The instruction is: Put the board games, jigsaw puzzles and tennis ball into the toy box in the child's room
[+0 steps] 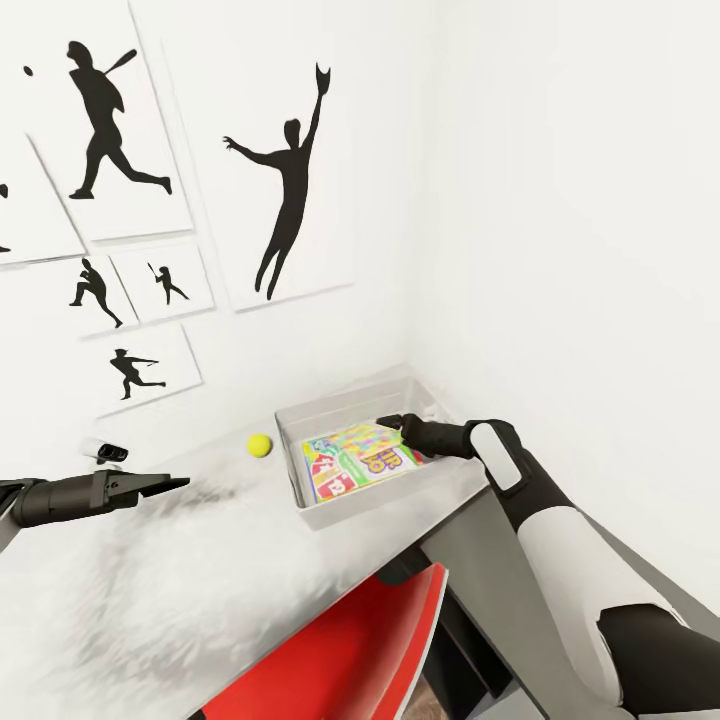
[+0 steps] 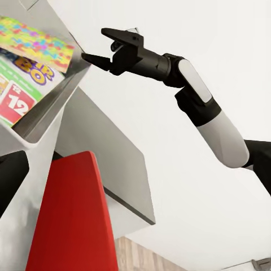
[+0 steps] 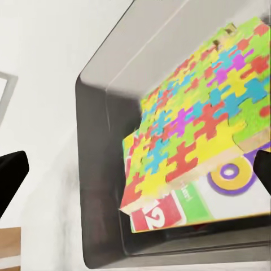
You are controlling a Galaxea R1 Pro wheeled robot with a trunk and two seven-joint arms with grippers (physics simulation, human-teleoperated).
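Tennis ball (image 1: 259, 445) on the table (image 1: 150, 560) looks light and prone to rolling, so pinch it across its middle with your released left gripper (image 1: 175, 484).

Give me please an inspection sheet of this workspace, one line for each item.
Surface: pale table, bare around the bin.
Job's things: toy box holds a jigsaw puzzle tilted over the Skip-Bo game; tennis ball lies on the table beside the box.
Clutter: none seen.
End effectors: left end effector empty; right end effector open above the box.
Cables: nothing seen.
Surroundings: red chair, silhouette pictures.
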